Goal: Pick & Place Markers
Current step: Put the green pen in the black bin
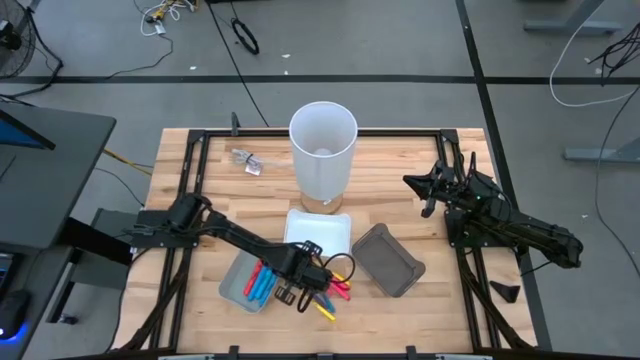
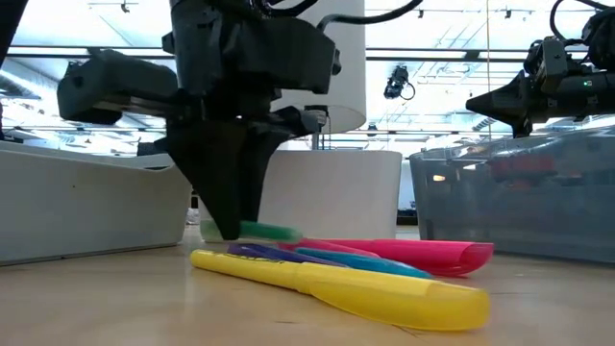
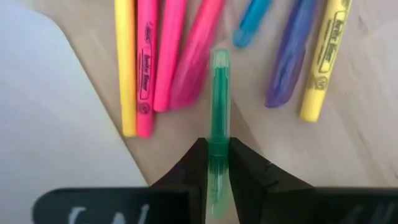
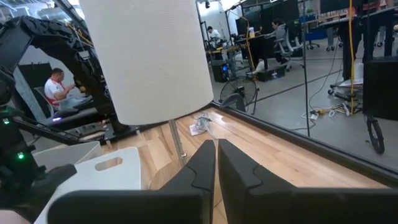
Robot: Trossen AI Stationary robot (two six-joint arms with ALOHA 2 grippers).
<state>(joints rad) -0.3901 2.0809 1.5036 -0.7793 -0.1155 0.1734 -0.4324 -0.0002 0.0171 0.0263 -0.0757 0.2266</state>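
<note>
My left gripper [image 1: 298, 290] stands at the table's near middle, shut on a green marker [image 3: 219, 106]. The marker also shows in the low view [image 2: 269, 231], beside the dark fingers [image 2: 226, 192]. Around it on the wood lie loose markers: yellow [image 3: 124, 68], pink [image 3: 147, 56], blue [image 3: 252, 22], purple [image 3: 291, 53] and a second yellow [image 3: 323, 59]. In the low view a yellow marker [image 2: 356, 286] lies nearest, with a pink one [image 2: 404, 252] behind it. My right gripper [image 1: 425, 185] waits shut and empty at the far right. My left gripper pinches the green marker's barrel [image 3: 218, 140] between its two fingers, nearer the marker's end toward the wrist than its middle. The fingers point down from above and lie across the marker. The marker lies level; whether it is clear of the table I cannot tell.
A light grey tray [image 1: 232, 290] holding red and blue markers sits left of the gripper. A white tray [image 1: 318, 232] is behind it and a dark grey tray [image 1: 388, 262] to the right. A tall white cylinder [image 1: 323, 150] stands at the far middle.
</note>
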